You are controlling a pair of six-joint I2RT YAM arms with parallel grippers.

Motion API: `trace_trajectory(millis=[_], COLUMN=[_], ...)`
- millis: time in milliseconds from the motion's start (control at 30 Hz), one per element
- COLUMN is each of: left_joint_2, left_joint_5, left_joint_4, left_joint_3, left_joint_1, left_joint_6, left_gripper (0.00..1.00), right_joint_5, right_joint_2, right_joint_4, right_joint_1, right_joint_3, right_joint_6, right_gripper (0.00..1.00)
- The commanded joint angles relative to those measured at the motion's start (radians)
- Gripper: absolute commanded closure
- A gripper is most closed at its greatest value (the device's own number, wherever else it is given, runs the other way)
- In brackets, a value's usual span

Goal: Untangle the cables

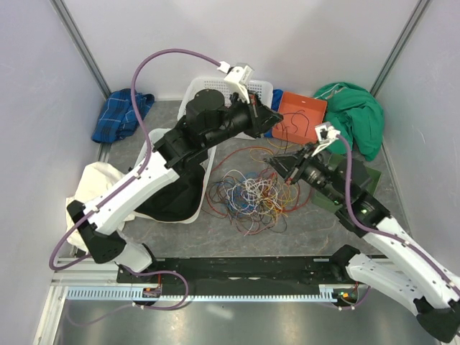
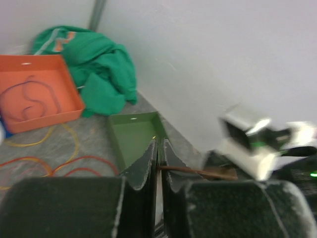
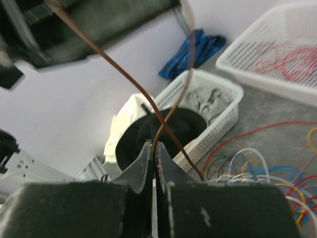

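Cables (image 1: 248,194): mixed red, orange, yellow, blue, green and white strands. Brown cable (image 3: 124,74), possibly dark red, view blurry. Orange tray (image 1: 302,111) at 1 o'clock of the pile, green cloth (image 1: 352,115) at 2, blue plaid cloth (image 1: 118,115) at 10. White mesh basket (image 1: 190,93) at 12. Small tray (image 2: 133,136) olive green. Left gripper (image 2: 159,144) and right gripper (image 3: 152,146) black.

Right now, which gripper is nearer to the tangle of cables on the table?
Right. The right gripper sits at the far right edge of the tangle of cables; the left gripper is farther back, up by the orange tray.
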Motion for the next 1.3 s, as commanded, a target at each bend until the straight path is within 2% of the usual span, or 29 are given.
trace_trajectory(millis=[0,167,200,233,267,433,500,567,667,800,933,967,1133,1267], left_joint_2=[-0.106,-0.215,-0.232,-0.249,-0.287,-0.394,-0.446,-0.476,-0.5,-0.433,-0.33,-0.281,-0.122,0.048], left_joint_5=[-0.221,-0.317,-0.349,-0.367,-0.383,-0.467,-0.499,-0.493,-0.403,-0.12,-0.035,-0.025,0.07,0.14], left_joint_4=[0.038,0.162,0.184,0.202,0.221,0.36,0.403,0.5,0.678,0.957,1.216,1.324,1.411,1.448], left_joint_3=[-0.086,-0.279,-0.34,-0.37,-0.397,-0.612,-0.719,-0.797,-0.945,-1.075,-1.135,-1.141,-1.073,-0.997], left_joint_1=[0.018,0.03,0.03,0.032,0.033,0.035,0.035,0.035,0.033,0.024,-0.047,-0.069,-0.094,-0.097], left_joint_6=[0.062,0.046,0.042,0.037,0.031,-0.001,-0.041,-0.075,-0.105,-0.06,0.122,0.149,0.224,0.169], left_gripper=[0.66,0.42,0.3,0.22,0.01,0.0,0.0,0.0,0.0,0.0,0.0,0.0,0.0,0.0], right_joint_5=[0.228,0.336,0.354,0.391,0.41,0.543,0.643,0.683,0.68,0.632,0.597,0.588,0.534,0.507], right_joint_2=[-0.061,0.0,0.012,0.035,0.046,0.097,0.117,0.134,0.154,0.175,0.18,0.18,0.18,0.172], right_joint_4=[-0.265,-0.449,-0.497,-0.518,-0.536,-0.619,-0.65,-0.657,-0.659,-0.664,-0.656,-0.654,-0.665,-0.684], right_joint_1=[0.002,0.002,0.002,0.002,0.002,0.002,0.001,0.002,0.002,0.002,0.002,0.002,0.002,0.002], right_joint_3=[0.196,0.449,0.479,0.532,0.557,0.735,0.785,0.836,0.855,0.844,0.844,0.845,0.862,0.869], right_joint_6=[-0.105,-0.18,-0.186,-0.191,-0.198,-0.234,-0.254,-0.26,-0.251,-0.222,-0.205,-0.197,-0.177,-0.172], right_gripper=[1.0,1.0,1.0,1.0,1.0,1.0,1.0,1.0,1.0,1.0,1.0,1.0,1.0,1.0])
